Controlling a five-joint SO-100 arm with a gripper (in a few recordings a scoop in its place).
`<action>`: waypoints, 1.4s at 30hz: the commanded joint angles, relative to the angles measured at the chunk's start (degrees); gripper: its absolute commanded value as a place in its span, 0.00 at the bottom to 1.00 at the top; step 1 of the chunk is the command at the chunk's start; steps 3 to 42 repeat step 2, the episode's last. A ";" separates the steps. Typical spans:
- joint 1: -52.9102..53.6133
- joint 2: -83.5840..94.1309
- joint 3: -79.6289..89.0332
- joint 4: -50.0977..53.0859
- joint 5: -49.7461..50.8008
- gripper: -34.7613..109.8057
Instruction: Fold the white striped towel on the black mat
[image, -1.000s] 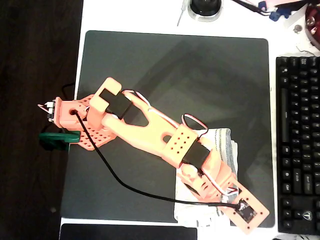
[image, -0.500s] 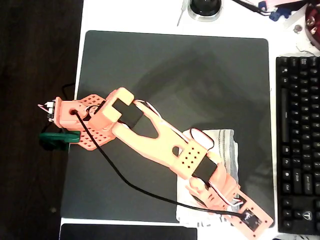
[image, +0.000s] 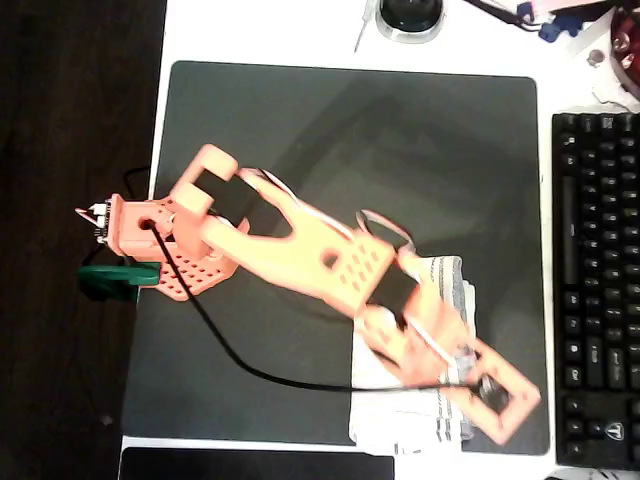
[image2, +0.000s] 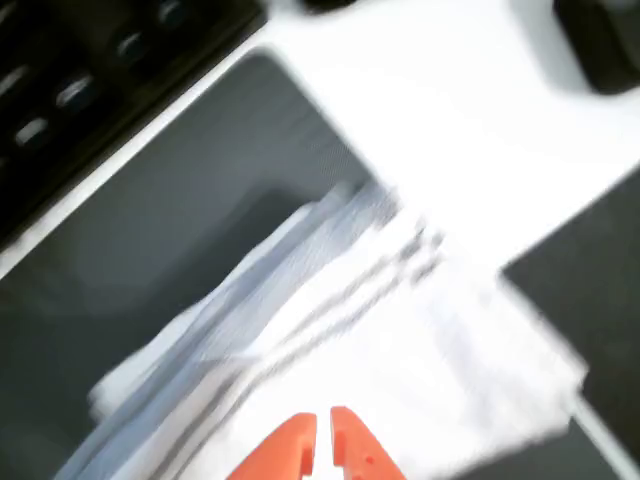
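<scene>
One camera hangs straight above the white table (image: 260, 40), well back, and takes in the whole large matte black mat with rounded corners (image: 400, 150); the black keyboard (image: 595, 290) runs down the right edge of that overhead view. The other camera rides on the orange arm's wrist and looks down past the two orange fingertips (image2: 345, 450) from close by, the picture blurred. It faces the mat's corner (image2: 200, 180), where the folded white striped cloth towel (image2: 400, 340) lies. Both views share that towel (image: 445, 290), the mat around it and the keyboard (image2: 90, 80) beside the mat.
</scene>
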 joint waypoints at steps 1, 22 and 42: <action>-3.16 9.40 3.08 4.22 0.97 0.25; -4.66 10.90 5.10 4.57 1.32 0.25; -4.66 10.90 5.10 4.57 1.32 0.25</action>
